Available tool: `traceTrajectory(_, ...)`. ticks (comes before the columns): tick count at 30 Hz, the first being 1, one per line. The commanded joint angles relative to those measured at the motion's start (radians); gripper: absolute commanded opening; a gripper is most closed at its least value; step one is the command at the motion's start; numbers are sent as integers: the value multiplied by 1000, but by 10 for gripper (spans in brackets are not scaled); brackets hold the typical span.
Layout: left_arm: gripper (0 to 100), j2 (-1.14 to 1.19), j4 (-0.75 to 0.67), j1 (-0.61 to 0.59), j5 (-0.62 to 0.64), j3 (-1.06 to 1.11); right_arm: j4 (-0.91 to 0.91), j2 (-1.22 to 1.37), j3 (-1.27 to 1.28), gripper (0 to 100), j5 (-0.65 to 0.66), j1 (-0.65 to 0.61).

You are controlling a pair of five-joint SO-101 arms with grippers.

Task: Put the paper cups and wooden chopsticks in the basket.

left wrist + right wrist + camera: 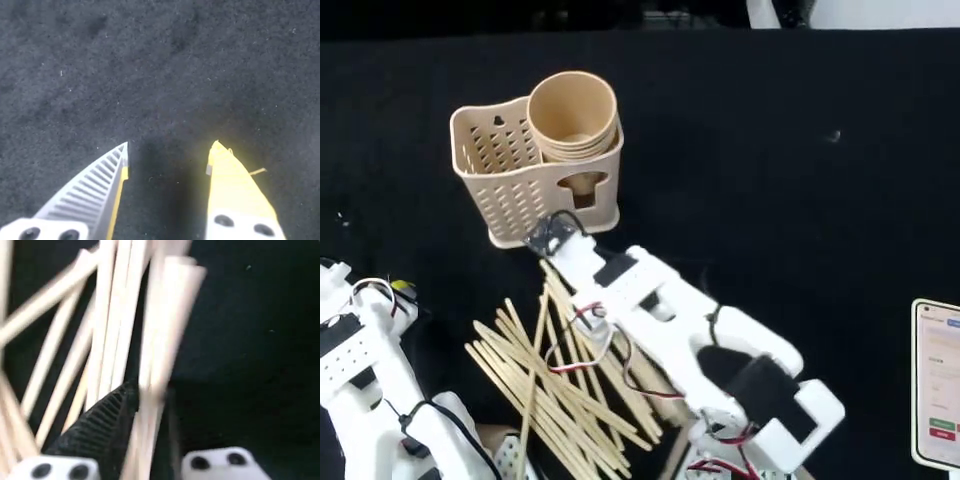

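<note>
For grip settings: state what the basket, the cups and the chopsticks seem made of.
The basket looks like moulded plastic, matte beige: even rows of holes, rounded corners. The cups seem paper, matte tan, with thin rolled rims, nested. The chopsticks look like bare pale wood, possibly bamboo; no gloss.

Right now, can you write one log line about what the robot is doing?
paper cups: stacked in basket | right hand: shut on chopsticks, by basket | left hand: open, empty, over table | chopstick pile: loose on table
</note>
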Motion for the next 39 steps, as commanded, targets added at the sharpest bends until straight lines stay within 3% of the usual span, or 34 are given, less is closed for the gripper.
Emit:
traceTrajectory(1,256,-12,-12,2,-11,-13,55,-147,-10,9,9,-11)
traceTrajectory(12,256,-12,-12,2,-11,-13,219,-552,-56,11,57,-11)
traceTrajectory(19,256,-12,-12,7,-11,-13,296,-734,-438,11,58,-17)
traceTrajectory(24,256,-12,-12,7,-11,-13,17,-677,-610,11,92,-17)
traceTrajectory(29,256,-12,-12,7,-11,-13,-361,-529,-627,11,91,-12)
traceTrajectory(39,256,-12,-12,7,-11,-13,-841,-275,-627,11,91,-12)
